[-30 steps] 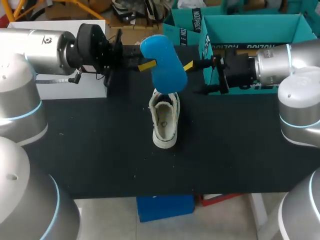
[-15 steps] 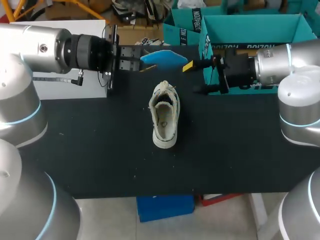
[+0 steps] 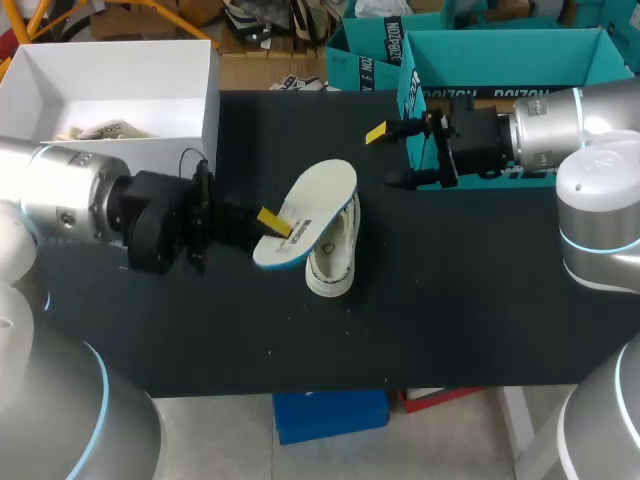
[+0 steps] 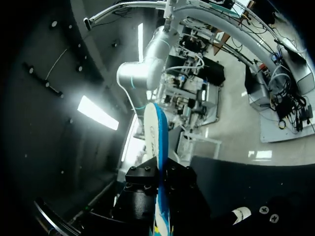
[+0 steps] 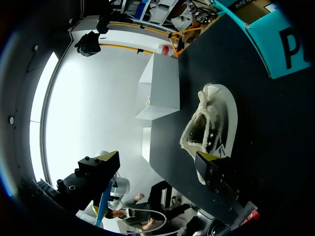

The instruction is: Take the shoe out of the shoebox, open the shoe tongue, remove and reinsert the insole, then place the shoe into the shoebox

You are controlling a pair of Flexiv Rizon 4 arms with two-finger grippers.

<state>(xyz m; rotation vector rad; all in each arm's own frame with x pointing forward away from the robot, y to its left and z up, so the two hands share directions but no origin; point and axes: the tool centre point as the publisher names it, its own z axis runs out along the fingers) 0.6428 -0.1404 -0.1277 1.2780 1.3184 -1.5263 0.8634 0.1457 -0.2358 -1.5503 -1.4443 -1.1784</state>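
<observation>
On the table: black top (image 3: 480, 300); white shoe (image 3: 330, 275) lies near the middle, opening up.
Back corners: white box (image 3: 110, 90) at the left, teal box (image 3: 500, 50) at the right, both open.
Left arm: comes in high from the left, wrist level, pointing at the shoe.
Left gripper (image 3: 272, 224): clamped on the insole (image 3: 315, 205), which tilts pale side up, blue at its edge, over the shoe's left side.
Right arm: level before the teal box, well apart from the shoe.
Right gripper (image 3: 385, 157): fingers spread wide, nothing held.
Writing: dark print on the teal box, not read.
</observation>
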